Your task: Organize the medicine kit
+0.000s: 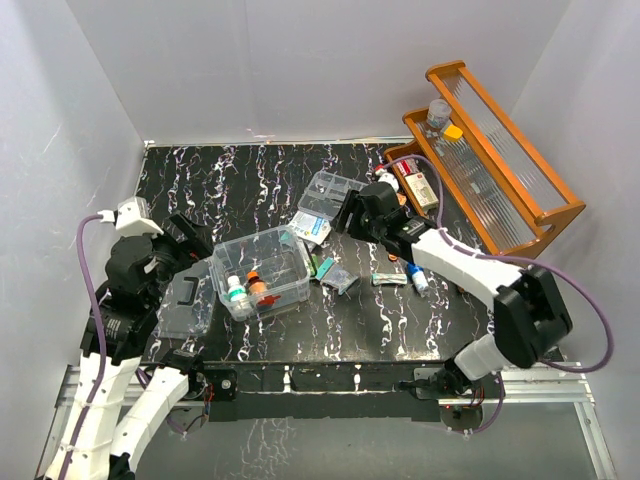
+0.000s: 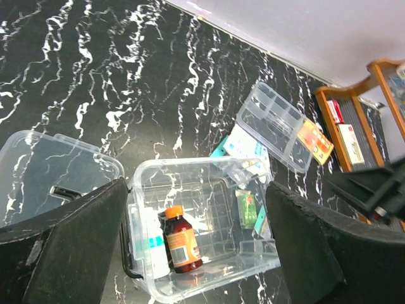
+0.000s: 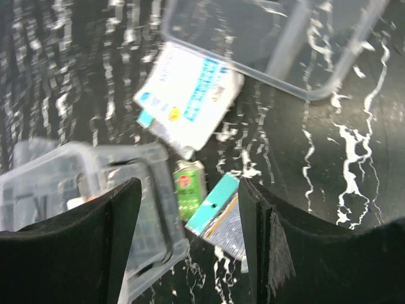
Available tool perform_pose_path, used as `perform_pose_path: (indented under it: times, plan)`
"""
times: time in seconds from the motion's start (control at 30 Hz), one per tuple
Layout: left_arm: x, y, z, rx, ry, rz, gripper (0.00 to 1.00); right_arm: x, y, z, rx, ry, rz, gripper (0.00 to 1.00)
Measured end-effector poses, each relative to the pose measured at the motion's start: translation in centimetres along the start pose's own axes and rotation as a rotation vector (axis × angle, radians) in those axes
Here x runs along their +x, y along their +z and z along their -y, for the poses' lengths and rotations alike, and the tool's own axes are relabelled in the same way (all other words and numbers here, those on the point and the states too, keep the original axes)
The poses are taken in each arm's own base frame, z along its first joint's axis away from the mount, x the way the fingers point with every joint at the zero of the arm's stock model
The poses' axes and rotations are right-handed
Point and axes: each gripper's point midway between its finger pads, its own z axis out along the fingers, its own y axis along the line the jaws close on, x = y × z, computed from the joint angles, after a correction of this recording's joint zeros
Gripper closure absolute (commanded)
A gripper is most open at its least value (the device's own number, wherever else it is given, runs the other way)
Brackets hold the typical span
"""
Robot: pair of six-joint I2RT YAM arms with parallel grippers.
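Note:
The medicine kit is a clear box standing open at the table's middle. A brown bottle with an orange cap and a white bottle stand inside it. The kit's lid, with its black handle, lies flat to the left. My left gripper hangs open above the kit's left side, holding nothing. My right gripper is open beyond the kit's right end. Between its fingers show a green box and a teal-and-grey packet on the table.
A clear tray insert and a white-and-blue sachet pack lie behind the kit. A tube and a small bottle lie to the right. An orange-brown wooden rack with boxes and a bottle stands at the back right.

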Motion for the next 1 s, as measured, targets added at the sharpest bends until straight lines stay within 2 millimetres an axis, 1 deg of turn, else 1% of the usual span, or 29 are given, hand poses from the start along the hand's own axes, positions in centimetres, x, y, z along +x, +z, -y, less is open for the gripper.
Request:
perform_pose_path:
  times: [0.03,0.1,0.17,0.2,0.3,0.5,0.7,0.77,0.87,1.0]
  plan:
    - [0.1,0.0,0.3,0.015,0.005,-0.006,0.1,0.3,0.8,1.4,0.037,0.037,-0.011,0.4]
    - [0.0,-0.2,0.8,0.041,0.011,-0.015,0.1,1.2,2.7,2.7,0.08,0.097,-0.038,0.41]
    - [-0.6,-0.5,1.4,0.065,0.01,-0.012,0.1,2.2,4.6,3.3,0.107,0.142,-0.07,0.44]
    - [-1.2,-0.8,1.9,0.082,0.006,-0.001,0.1,2.7,5.8,3.5,0.123,0.168,-0.086,0.44]
    - [-1.8,-1.2,2.4,0.102,-0.006,0.01,0.09,3.9,7.7,4.2,0.159,0.237,-0.11,0.44]
    - [-1.6,-1.4,3.2,0.138,-0.032,-0.006,0.09,4.7,9.9,4.8,0.165,0.371,-0.126,0.44]
    - [-1.4,-0.5,3.7,0.146,-0.041,-0.024,0.09,5.5,12.3,5.7,0.193,0.456,-0.125,0.5]
    - [-1.3,-0.2,3.8,0.143,-0.042,-0.034,0.09,5.1,12.9,5.5,0.183,0.47,-0.107,0.51]
    - [-1.1,0.0,3.8,0.14,-0.045,-0.04,0.09,4.8,13.6,5.2,0.171,0.483,-0.093,0.57]
    - [-0.9,0.1,3.8,0.145,-0.046,-0.043,0.09,4.8,14.3,5.1,0.154,0.496,-0.085,0.73]
